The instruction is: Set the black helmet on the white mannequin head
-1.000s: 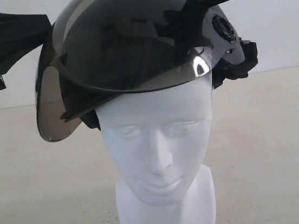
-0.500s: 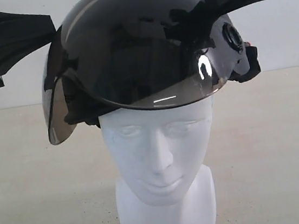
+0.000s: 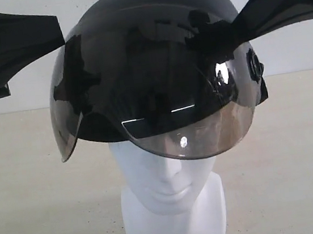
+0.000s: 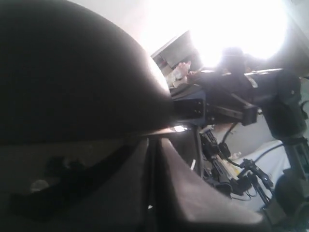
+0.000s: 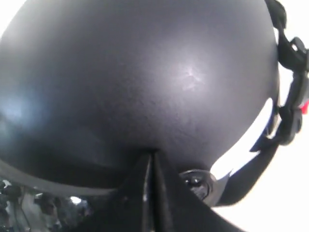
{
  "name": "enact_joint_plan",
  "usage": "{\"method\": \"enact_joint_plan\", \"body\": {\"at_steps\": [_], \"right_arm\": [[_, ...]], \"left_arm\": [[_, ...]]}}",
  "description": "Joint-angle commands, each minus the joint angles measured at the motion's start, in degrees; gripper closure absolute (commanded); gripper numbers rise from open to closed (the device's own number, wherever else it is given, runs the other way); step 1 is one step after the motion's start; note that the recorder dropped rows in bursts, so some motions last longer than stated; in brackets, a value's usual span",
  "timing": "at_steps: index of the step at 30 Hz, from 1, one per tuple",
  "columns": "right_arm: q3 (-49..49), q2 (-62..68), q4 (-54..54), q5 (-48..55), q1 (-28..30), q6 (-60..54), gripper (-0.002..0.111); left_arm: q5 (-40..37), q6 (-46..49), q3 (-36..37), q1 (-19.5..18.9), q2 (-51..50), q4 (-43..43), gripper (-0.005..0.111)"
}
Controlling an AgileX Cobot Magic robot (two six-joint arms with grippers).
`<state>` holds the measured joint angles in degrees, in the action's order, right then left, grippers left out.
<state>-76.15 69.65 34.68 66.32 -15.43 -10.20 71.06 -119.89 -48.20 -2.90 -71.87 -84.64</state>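
The helmet (image 3: 149, 61) is your biggest piece: it sits over the crown of the head (image 3: 171, 192), low enough to hide the eyes. Judge it a stiff, smooth shell, probably slick under narrow tips, so take it by the lower rim near the visor pivots, not by the dome. The head looks light and could tip on its base if you press sideways. The visor (image 3: 204, 131) hangs in front of the head's eyes and nose. It looks thin and hinged, so don't pull on it. Your left gripper (image 3: 59, 33) and right gripper (image 3: 236, 28) flank the helmet above the head. Each has its jaws pressed together, with the tips against the shell, and you cannot tell whether either pinches a sliver of rim. Only the exterior view shows the head, and only the right wrist view plainly shows the black fittings at the helmet's rear edge
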Motion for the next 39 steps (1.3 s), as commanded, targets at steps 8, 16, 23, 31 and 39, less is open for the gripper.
{"method": "enact_joint_plan", "body": {"at_steps": [8, 16, 23, 31, 39], "right_arm": [[4.9, -3.1, -2.5, 3.6, -0.6, -1.3, 0.108], [4.7, -6.9, -0.7, -0.3, -0.6, -1.0, 0.108], [4.9, -10.3, 9.6, -3.0, -0.6, -2.4, 0.108], [9.1, -10.3, 15.4, -3.1, -0.6, -4.8, 0.108], [14.3, -10.3, 16.7, -3.0, -0.6, -7.3, 0.108]], "left_arm": [[-1.1, -0.5, 1.9, 1.6, -0.3, -12.4, 0.102], [-1.1, -0.5, 1.9, 1.6, 0.5, -12.0, 0.102], [-1.1, -0.5, 1.9, 1.6, 0.8, -12.6, 0.102], [-1.1, -0.5, 1.9, 1.6, 0.8, -12.6, 0.102], [-1.1, -0.5, 1.9, 1.6, 0.8, -14.4, 0.102]]}}
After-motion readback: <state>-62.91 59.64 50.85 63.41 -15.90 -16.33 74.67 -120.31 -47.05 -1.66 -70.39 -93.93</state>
